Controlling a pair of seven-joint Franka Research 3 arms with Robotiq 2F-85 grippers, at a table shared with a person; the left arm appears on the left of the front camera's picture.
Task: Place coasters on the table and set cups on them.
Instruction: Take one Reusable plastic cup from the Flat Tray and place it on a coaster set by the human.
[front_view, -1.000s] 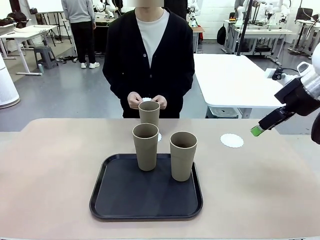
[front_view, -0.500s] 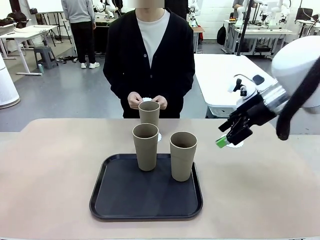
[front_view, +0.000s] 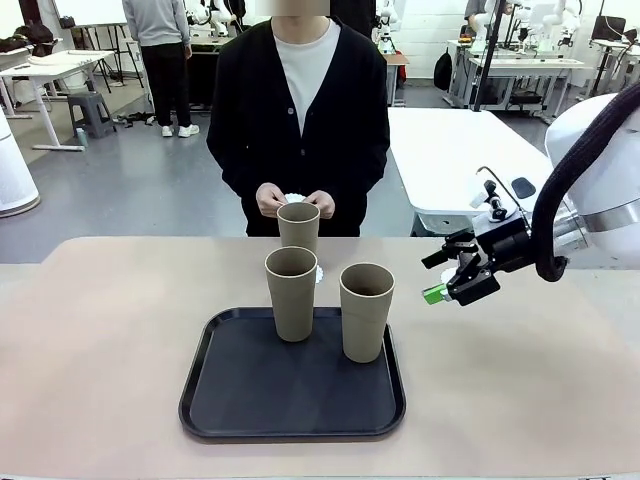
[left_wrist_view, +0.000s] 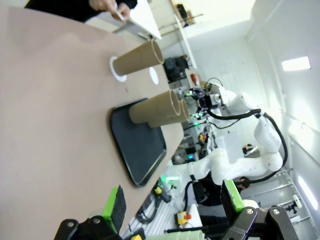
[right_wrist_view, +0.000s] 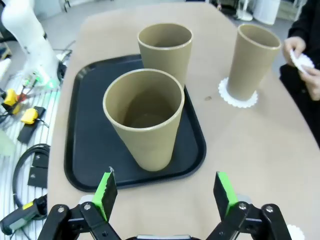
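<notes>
Three beige cups stand ahead of me. The far cup (front_view: 298, 228) rests on a white coaster (right_wrist_view: 239, 97) on the table (front_view: 100, 330), behind the black tray (front_view: 290, 400). The other two cups (front_view: 291, 292) (front_view: 366, 310) stand on the tray. My right gripper (front_view: 437, 277) hovers open, right of the tray, pointing at the nearer cup (right_wrist_view: 145, 120) with nothing between its fingers. A second coaster (left_wrist_view: 153, 75) lies on the table beneath it. The person's hands hold another coaster (front_view: 293, 199). My left gripper (left_wrist_view: 175, 200) is open and far from the cups.
The person (front_view: 298, 110) stands at the table's far edge, right behind the far cup. A white table (front_view: 460, 160) stands beyond to the right. Bare tabletop lies left of the tray and in front of it.
My right arm has swung in from the right edge toward the tray and now covers the coaster on the right. The cups and the person's hands have stayed put.
</notes>
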